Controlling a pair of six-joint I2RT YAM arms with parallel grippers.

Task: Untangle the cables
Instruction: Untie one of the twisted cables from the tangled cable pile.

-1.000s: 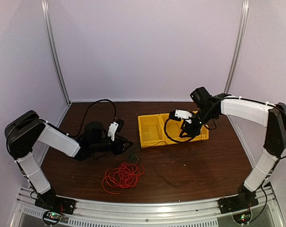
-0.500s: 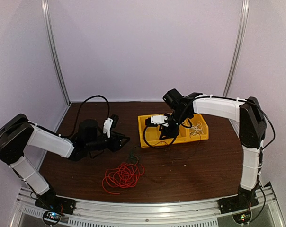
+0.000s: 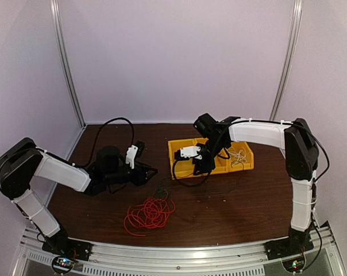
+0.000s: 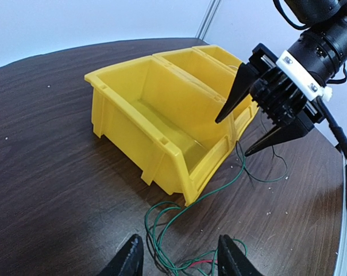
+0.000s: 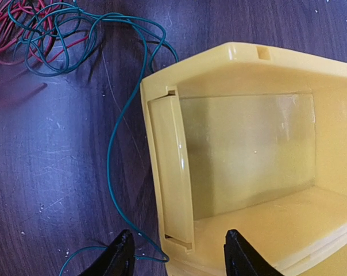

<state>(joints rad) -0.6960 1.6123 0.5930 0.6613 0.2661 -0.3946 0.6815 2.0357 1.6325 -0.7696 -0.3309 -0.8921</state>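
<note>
The top view is soft and a bit fuzzy, with even light from above and a purple tint on the walls (image 3: 173,57). The rail (image 3: 179,253) at the bottom shines bright. Both wrist views are sharper. The bin (image 5: 248,149) has a white shine inside. The green wire (image 5: 113,144) drops a thin shadow on the table (image 5: 47,172). In the left wrist view the table edge bends round.

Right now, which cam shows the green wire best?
Right wrist: green wire runs clear from the red wire along the yellow bin. Left wrist shows its loops by the bin corner and a run along the bin's front. Top view: barely visible.
</note>
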